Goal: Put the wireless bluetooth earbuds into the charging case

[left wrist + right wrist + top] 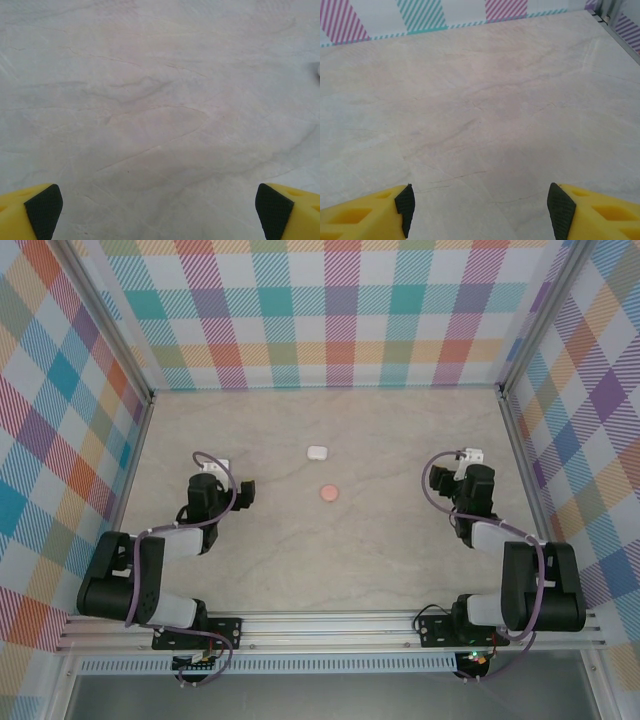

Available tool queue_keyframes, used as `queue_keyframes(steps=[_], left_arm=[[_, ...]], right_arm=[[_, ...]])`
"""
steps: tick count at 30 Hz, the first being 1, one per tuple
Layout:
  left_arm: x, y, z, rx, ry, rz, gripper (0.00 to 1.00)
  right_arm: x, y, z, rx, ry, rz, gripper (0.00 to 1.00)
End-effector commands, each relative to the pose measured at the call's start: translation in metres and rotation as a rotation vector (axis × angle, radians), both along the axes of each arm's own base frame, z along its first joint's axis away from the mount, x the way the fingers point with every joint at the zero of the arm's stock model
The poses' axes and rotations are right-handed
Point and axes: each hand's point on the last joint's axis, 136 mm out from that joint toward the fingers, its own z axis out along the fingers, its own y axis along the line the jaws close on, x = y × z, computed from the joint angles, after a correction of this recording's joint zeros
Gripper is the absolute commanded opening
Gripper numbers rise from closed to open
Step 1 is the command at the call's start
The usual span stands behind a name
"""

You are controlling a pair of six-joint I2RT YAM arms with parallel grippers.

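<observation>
Overhead, charging case (318, 452) near pink disc (328, 493), wrist view, left gripper (159, 210) spread.

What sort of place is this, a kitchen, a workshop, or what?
Most likely a robot test cell, not a home: a stone-look table boxed in by plaid panels, with a left arm and right arm bolted to an aluminium rail at its near edge.

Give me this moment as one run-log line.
left end effector: open, above table | right end effector: open, above table | case: on table, not held | pink disc: near side of case, apart
</observation>
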Motion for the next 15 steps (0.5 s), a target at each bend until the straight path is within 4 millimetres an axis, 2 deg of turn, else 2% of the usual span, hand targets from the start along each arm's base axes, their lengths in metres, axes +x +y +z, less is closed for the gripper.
queue_keyframes(steps=[1, 6, 10, 11, 12, 15], left_arm=[[0.009, -0.006, 0.016, -0.028, -0.110, -0.059, 1.00], [0.011, -0.004, 0.008, -0.037, -0.113, -0.050, 1.00], [0.019, 0.006, 0.000, -0.035, -0.083, 0.011, 1.00], [0.021, 0.013, -0.001, -0.031, -0.073, 0.052, 1.00], [0.024, 0.022, -0.002, -0.036, -0.055, 0.110, 1.00], [0.023, 0.025, -0.003, -0.050, -0.053, 0.116, 1.00]], right_arm=[[0.005, 0.008, 0.006, 0.012, -0.078, 0.051, 0.73], [0.009, 0.008, -0.007, 0.014, -0.072, 0.051, 0.74], [0.016, 0.018, -0.019, -0.012, -0.031, 0.096, 0.77], [0.016, 0.020, -0.020, -0.019, -0.031, 0.098, 0.86], [0.017, 0.020, -0.020, -0.019, -0.029, 0.097, 1.00], [0.017, 0.020, -0.020, -0.019, -0.029, 0.099, 1.00]])
